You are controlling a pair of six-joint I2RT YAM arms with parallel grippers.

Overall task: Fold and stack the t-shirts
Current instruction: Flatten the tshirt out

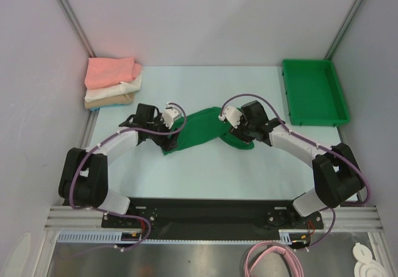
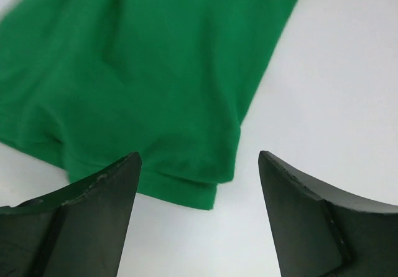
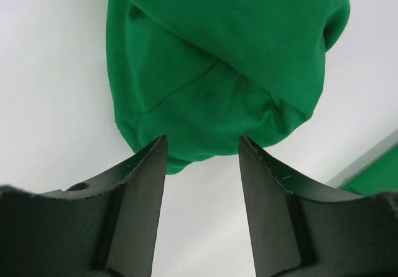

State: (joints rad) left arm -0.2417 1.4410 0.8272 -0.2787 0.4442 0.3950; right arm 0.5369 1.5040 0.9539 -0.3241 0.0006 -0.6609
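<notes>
A dark green t-shirt (image 1: 202,131) lies bunched and twisted in the middle of the table, stretched between both grippers. My left gripper (image 1: 169,134) hovers at its left end. In the left wrist view that gripper (image 2: 199,155) is open, and the shirt's hemmed corner (image 2: 186,183) lies flat on the table just past the fingertips. My right gripper (image 1: 235,127) is at the shirt's right end. It (image 3: 203,137) is open too, with the rounded bunch of cloth (image 3: 217,84) just ahead of its tips and nothing held. Folded t-shirts in pink (image 1: 112,70), white (image 1: 112,90) and tan (image 1: 109,101) are stacked at the back left.
A rigid green bin (image 1: 313,91) stands at the back right; a sliver of it (image 3: 379,177) shows in the right wrist view. White walls enclose the table on three sides. The arm bases and their mounting rail (image 1: 205,215) run along the near edge.
</notes>
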